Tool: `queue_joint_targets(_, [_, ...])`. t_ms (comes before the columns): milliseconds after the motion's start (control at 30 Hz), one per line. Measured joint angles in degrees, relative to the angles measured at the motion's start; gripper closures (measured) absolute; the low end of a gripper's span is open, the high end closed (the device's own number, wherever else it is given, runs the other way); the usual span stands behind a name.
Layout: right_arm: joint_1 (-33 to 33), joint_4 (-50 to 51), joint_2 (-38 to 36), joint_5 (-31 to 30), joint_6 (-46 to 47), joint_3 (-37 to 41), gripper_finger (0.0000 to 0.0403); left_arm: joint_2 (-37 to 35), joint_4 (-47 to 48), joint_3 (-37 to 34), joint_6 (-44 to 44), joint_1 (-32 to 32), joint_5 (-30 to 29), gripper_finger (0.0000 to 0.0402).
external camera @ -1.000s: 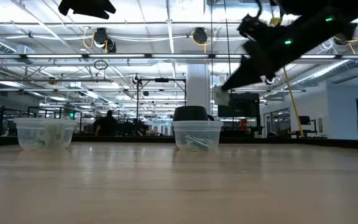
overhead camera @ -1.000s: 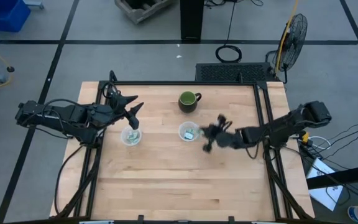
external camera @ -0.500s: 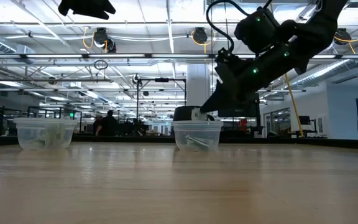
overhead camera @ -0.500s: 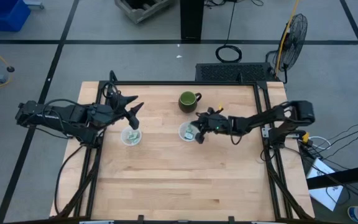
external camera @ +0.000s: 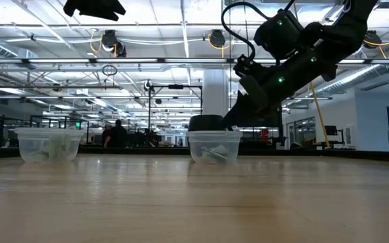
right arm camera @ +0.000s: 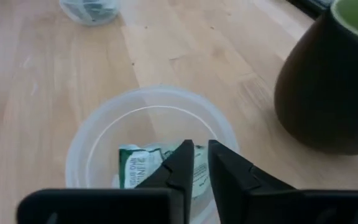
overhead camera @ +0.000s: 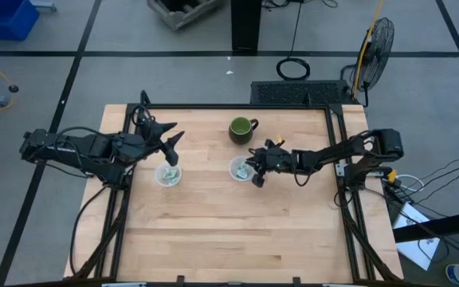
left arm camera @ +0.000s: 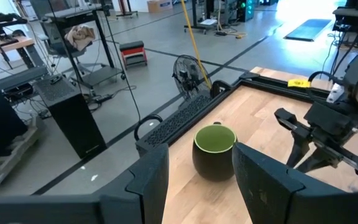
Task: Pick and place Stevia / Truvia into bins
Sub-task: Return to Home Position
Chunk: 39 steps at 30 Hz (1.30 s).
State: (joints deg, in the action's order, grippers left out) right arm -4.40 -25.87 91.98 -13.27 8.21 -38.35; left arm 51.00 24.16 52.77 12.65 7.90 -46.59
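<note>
Two clear cups stand on the wooden table: the left cup [overhead camera: 167, 175] [external camera: 49, 145] and the right cup [overhead camera: 240, 170] [external camera: 214, 146] [right arm camera: 92, 149], each with pale green and white sachets inside. My right gripper [overhead camera: 253, 171] [external camera: 229, 123] [right arm camera: 201, 163] hangs over the right cup's rim, pointing down into it, its fingers a narrow gap apart. A sachet [right arm camera: 135, 167] lies on that cup's bottom, just beyond the fingertips; nothing shows between them. My left gripper [overhead camera: 171, 145] [left arm camera: 197, 186] waits open above the left cup.
A dark green mug [overhead camera: 242, 129] [left arm camera: 214, 151] [right arm camera: 328, 81] stands just beyond the right cup, close to my right gripper. The near half of the table [overhead camera: 229, 239] is bare wood. Black frame rails run along the table's left, right and far edges.
My right gripper carried a pale sachet from just beside the right cup a little leftward and down to the cup, then held over its rim. In the low view the sachet at its fingertips no longer shows.
</note>
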Motion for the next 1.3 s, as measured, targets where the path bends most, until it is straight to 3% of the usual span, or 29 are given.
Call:
queue_joint_targets(200, [0.0, -1.1, 0.0, 1.6, 0.0, 0.0, 0.0323, 0.0, -0.4, 0.0, 0.1, 0.0, 0.0, 0.0218])
queue_joint_targets(367, [0.4, -7.9, -2.4, 1.6, -1.1, 0.0, 0.0307, 0.0, -0.4, 0.0, -1.8, 0.0, 0.0, 0.0218])
queue_joint_targets(533, [1.7, -4.4, -13.7, 1.5, -11.6, 0.0, 0.0307, -0.4, 1.3, 0.0, -9.7, 0.0, -0.7, 0.0218])
queue_joint_targets(700, [3.7, 5.4, -29.1, 1.5, -17.9, -0.1, 0.0314, -2.0, 10.2, 0.0, -8.8, 0.1, -6.4, 0.0218])
queue_joint_targets(1000, [4.9, 36.7, -56.1, 1.4, -8.7, 0.0, 0.0316, -13.7, 34.9, 0.0, 10.3, 0.2, -5.6, 0.0218])
queue_joint_targets(1133, [4.9, 38.1, -62.8, 1.4, -5.3, 2.2, 0.0316, -19.9, 43.3, -0.1, 17.8, 0.2, -3.1, 0.0218])
queue_joint_targets(1300, [4.8, 35.3, -69.5, 1.3, -4.1, 7.8, 0.0316, -27.5, 46.4, -2.8, 23.1, 0.2, -3.1, 0.0218])
